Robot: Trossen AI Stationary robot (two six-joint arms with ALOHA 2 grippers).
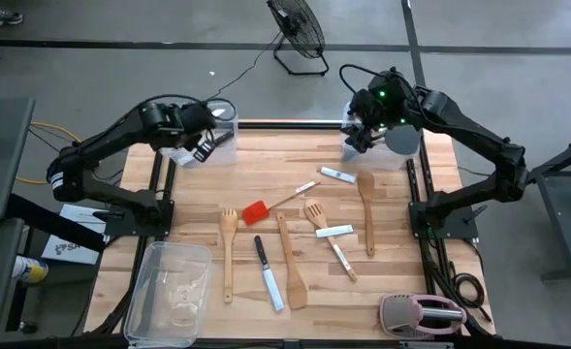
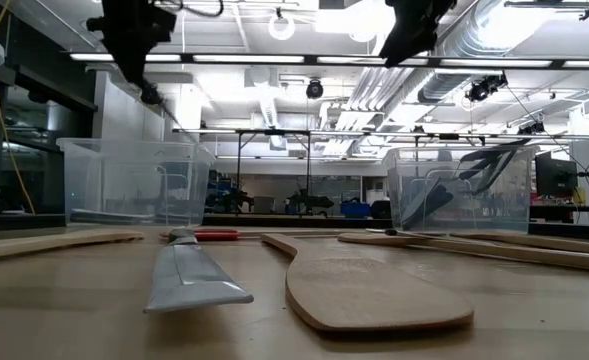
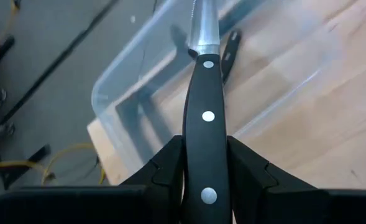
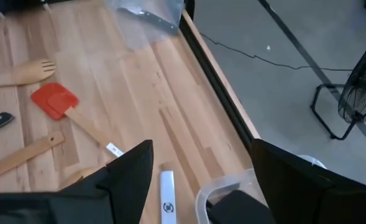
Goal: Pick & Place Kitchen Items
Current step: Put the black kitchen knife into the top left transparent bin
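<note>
My near edge of the light wooden table [image 1: 392,184] holds things that are not my work: a clear plastic bin lying at the front left corner [image 1: 169,291], nothing readable inside it, and a pink-and-grey toaster [image 1: 423,315] at the front right. Just beyond them the backlog starts. I count a black-handled, white-bladed knife [image 1: 269,274] lying beside a long light wooden spatula [image 1: 290,264], a forked wooden turner [image 1: 228,250] to their left, a slotted wooden turner [image 1: 315,213] with one small white piece [image 1: 338,244] close by it, a wooden spoon [image 1: 367,208] further right, and a small red spatula with a pale handle [image 1: 266,208] in the middle. One more white piece [image 1: 337,174] lies toward the far right. So most of the kitchen items are unsorted on the boards. Further back, my left gripper [image 3: 205,168] hangs over the far left corner, its fingers clamped on the riveted black handle of a steel-bladed knife [image 3: 204,93]; the blade points down toward a clear tub [image 1: 217,126] standing at that corner, where one dark utensil [image 3: 230,53] seems to lie already. I judge this knife is about to be dropped in. At the far right corner my right gripper [image 4: 201,180] hovers with fingers spread wide and empty above a second clear tub [image 1: 401,136]; the low view shows dark utensils leaning inside it. By my reckoning a few items are binned and roughly eight are left.
</note>
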